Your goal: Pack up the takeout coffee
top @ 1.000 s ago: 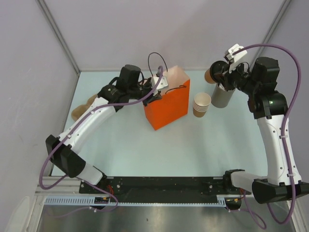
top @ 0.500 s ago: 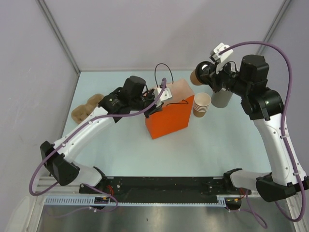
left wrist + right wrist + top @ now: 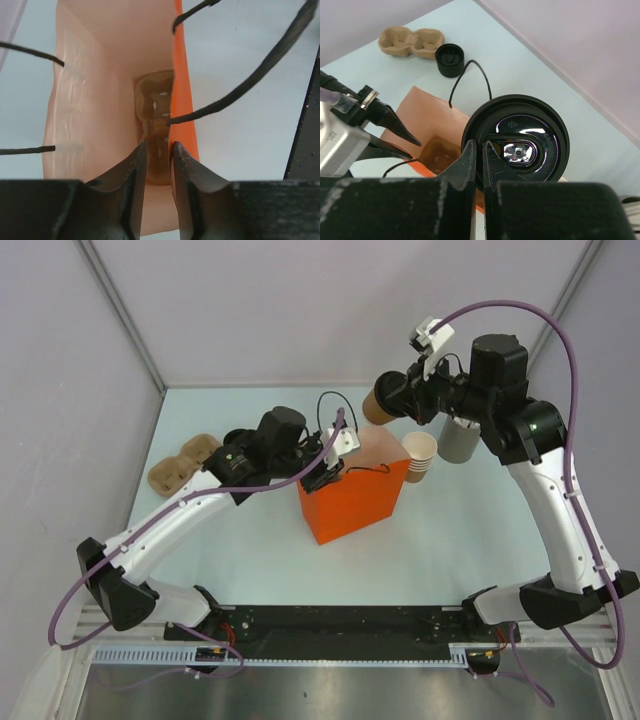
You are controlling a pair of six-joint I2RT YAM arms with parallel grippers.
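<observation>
The takeout coffee, a tan paper cup (image 3: 377, 406) capped with a black lid (image 3: 520, 145), hangs tilted in the air over the far end of the orange bag (image 3: 352, 498). My right gripper (image 3: 480, 147) is shut on the lid's rim. The bag's mouth (image 3: 427, 125) gapes below it, with a brown cardboard carrier (image 3: 156, 107) lying inside. At the bag's left top edge my left gripper (image 3: 159, 147) has its jaws slightly parted. The orange wall (image 3: 184, 125) runs along the inner side of its right finger, and the black handles arch past.
A stack of tan cups (image 3: 420, 456) and a grey cylinder (image 3: 460, 442) stand to the right of the bag. A second cardboard carrier (image 3: 183, 462) lies at the far left, with a stack of black lids (image 3: 450, 60) next to it. Grey walls enclose the table.
My right arm has carried the lidded cup leftward from beside the grey cylinder to above the bag. The left arm and bag have shifted slightly nearer, and the left jaws have parted.
</observation>
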